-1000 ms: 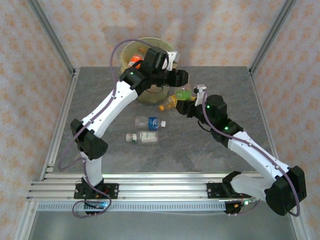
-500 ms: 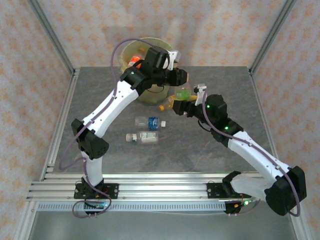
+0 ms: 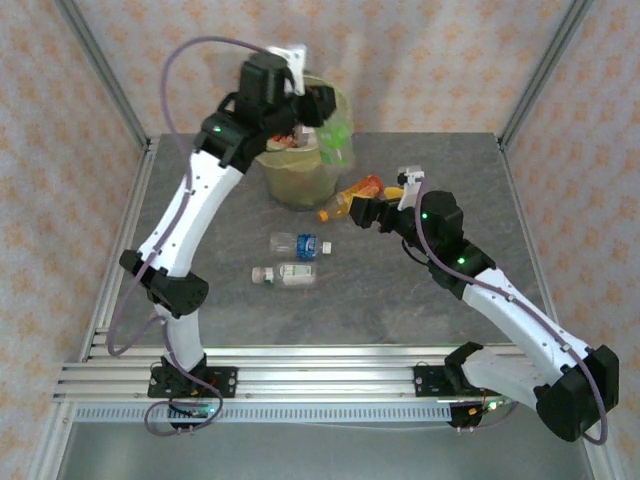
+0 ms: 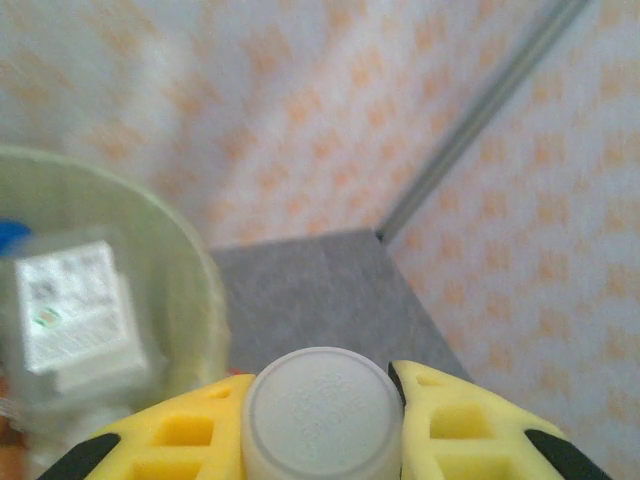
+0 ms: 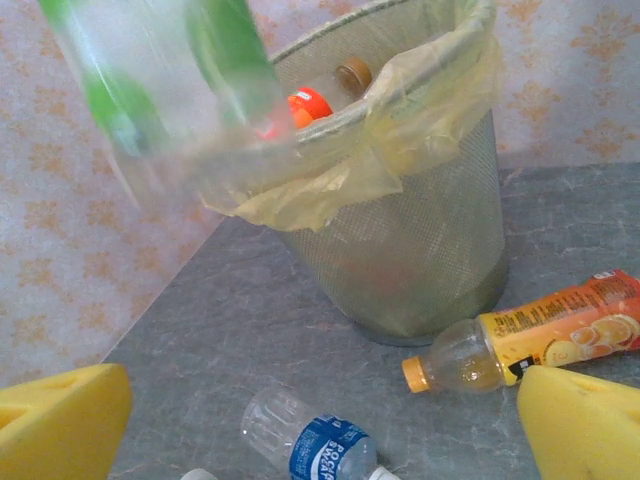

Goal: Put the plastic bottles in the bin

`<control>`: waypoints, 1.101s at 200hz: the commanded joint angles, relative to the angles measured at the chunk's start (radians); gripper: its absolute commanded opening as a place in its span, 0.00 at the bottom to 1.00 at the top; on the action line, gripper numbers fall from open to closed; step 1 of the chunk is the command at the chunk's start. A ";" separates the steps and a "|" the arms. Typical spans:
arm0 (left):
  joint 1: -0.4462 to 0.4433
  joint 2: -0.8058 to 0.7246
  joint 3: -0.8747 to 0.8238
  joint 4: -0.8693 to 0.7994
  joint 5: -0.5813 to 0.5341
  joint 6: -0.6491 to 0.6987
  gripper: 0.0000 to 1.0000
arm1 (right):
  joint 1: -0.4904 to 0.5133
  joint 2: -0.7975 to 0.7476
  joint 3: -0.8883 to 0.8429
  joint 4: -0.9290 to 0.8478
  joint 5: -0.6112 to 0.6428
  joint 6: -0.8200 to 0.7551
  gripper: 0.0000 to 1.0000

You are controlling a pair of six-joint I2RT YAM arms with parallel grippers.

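My left gripper (image 3: 320, 106) is raised over the right rim of the bin (image 3: 298, 186) and is shut on a green-labelled plastic bottle (image 3: 337, 137), which hangs tilted below it. In the left wrist view the bottle's white cap (image 4: 322, 415) is pinched between the yellow fingers. My right gripper (image 3: 376, 211) is open and well above the table, with an orange-labelled bottle (image 3: 352, 198) lying below and beyond it. In the right wrist view the green bottle (image 5: 170, 80) is blurred above the bin (image 5: 420, 250). A blue-labelled bottle (image 3: 300, 243) and a white-labelled one (image 3: 285, 274) lie on the table.
The bin (image 4: 195, 280) holds several bottles, one with a white label (image 4: 75, 310) and one with an orange cap (image 5: 308, 103). Through the open right fingers I see the orange bottle (image 5: 540, 345) and the blue one (image 5: 312, 442). Metal frame posts and papered walls enclose the grey table (image 3: 400, 300).
The left gripper closed on the green bottle and swung it up and left, from in front of the bin to above its rim. The right gripper opened wide and drew back slightly.
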 commanded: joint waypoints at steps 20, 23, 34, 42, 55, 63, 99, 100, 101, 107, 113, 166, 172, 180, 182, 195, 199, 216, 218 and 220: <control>0.137 0.051 0.118 0.045 -0.052 -0.139 0.00 | 0.005 -0.018 0.014 -0.031 0.038 0.023 0.99; 0.144 0.056 0.117 0.052 -0.056 -0.149 0.00 | 0.005 -0.019 0.012 -0.030 0.040 0.024 0.99; 0.167 0.072 0.115 0.076 -0.069 -0.171 0.00 | 0.005 -0.019 0.008 -0.033 0.045 0.027 0.99; 0.179 0.087 0.117 0.093 -0.080 -0.200 0.00 | 0.005 -0.019 0.006 -0.038 0.053 0.029 0.99; 0.190 0.111 0.120 0.118 -0.097 -0.218 0.00 | 0.005 -0.022 0.005 -0.045 0.067 0.032 0.99; 0.192 0.129 0.128 0.133 -0.102 -0.221 0.00 | 0.005 -0.023 0.004 -0.051 0.073 0.035 0.99; 0.192 0.247 0.235 0.117 -0.080 -0.251 0.00 | 0.005 -0.029 0.000 -0.068 0.099 0.040 0.99; 0.192 0.250 0.237 0.117 -0.079 -0.251 0.00 | 0.005 -0.029 -0.001 -0.068 0.099 0.040 0.99; 0.191 0.252 0.237 0.117 -0.079 -0.253 0.00 | 0.005 -0.030 -0.001 -0.068 0.099 0.041 0.99; 0.192 0.267 0.242 0.122 -0.075 -0.259 0.00 | 0.005 -0.030 -0.004 -0.068 0.101 0.042 0.99; 0.192 0.280 0.242 0.127 -0.072 -0.266 0.00 | 0.005 -0.030 -0.006 -0.068 0.101 0.044 0.99; 0.191 0.381 0.245 0.174 -0.049 -0.280 0.00 | 0.005 -0.028 -0.012 -0.069 0.080 0.047 0.99; 0.191 0.391 0.249 0.170 -0.043 -0.282 0.00 | 0.005 -0.028 -0.011 -0.069 0.077 0.047 0.99; 0.190 0.405 0.254 0.163 -0.032 -0.281 0.00 | 0.005 -0.028 -0.011 -0.070 0.079 0.047 0.99; 0.191 0.408 0.256 0.160 -0.030 -0.281 0.00 | 0.005 -0.028 -0.011 -0.069 0.079 0.047 0.99; 0.191 0.427 0.264 0.140 -0.025 -0.274 0.00 | 0.005 -0.027 -0.012 -0.069 0.083 0.046 0.99; 0.191 0.432 0.266 0.134 -0.025 -0.270 0.01 | 0.005 -0.027 -0.011 -0.070 0.084 0.047 0.99; 0.192 0.451 0.270 0.110 -0.025 -0.251 0.02 | 0.005 -0.024 -0.009 -0.072 0.082 0.046 0.99; 0.192 0.451 0.270 0.107 -0.025 -0.248 0.03 | 0.005 -0.024 -0.009 -0.072 0.082 0.046 0.99; 0.192 0.454 0.270 0.105 -0.025 -0.246 0.03 | 0.005 -0.023 -0.009 -0.072 0.082 0.046 0.99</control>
